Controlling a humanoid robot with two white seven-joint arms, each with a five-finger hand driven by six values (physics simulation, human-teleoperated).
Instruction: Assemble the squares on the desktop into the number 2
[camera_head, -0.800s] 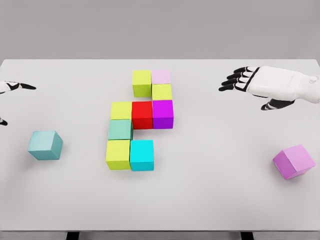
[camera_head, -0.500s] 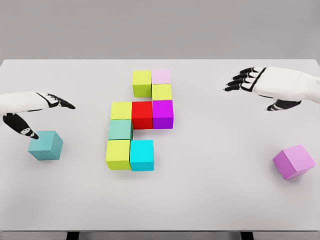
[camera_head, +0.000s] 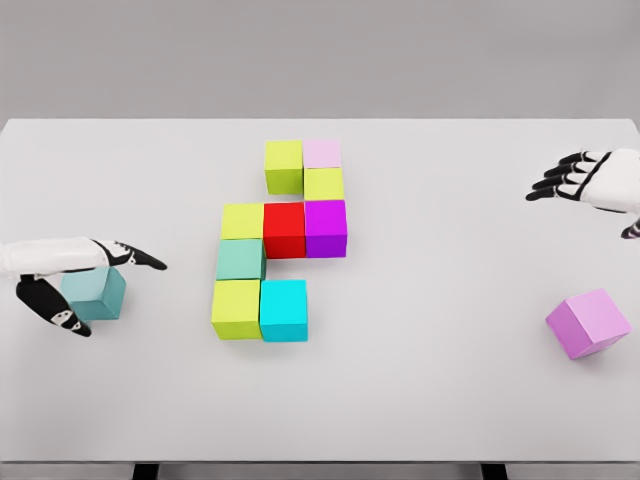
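Several cubes sit joined at the table's middle: yellow-green (camera_head: 283, 165), pale pink (camera_head: 322, 153), yellow-green (camera_head: 324, 184), yellow-green (camera_head: 242, 221), red (camera_head: 284, 230), magenta (camera_head: 326, 228), teal-green (camera_head: 241, 259), yellow-green (camera_head: 236, 308) and cyan (camera_head: 284, 310). A loose teal cube (camera_head: 98, 295) lies at the left. My left hand (camera_head: 112, 292) hovers over it, fingers (camera_head: 135, 257) stretched across its top and thumb (camera_head: 58, 312) spread in front, open. It hides the cube's upper left. A loose violet cube (camera_head: 589, 323) lies tilted at the right. My right hand (camera_head: 580, 182) is open, far above it at the right edge.
The white table (camera_head: 430, 380) spans the view, with its front edge near the bottom. Bare surface separates the cube cluster from each loose cube.
My left hand came in from the left and dropped down over the teal cube. My right hand pulled back toward the right edge. No cube has moved.
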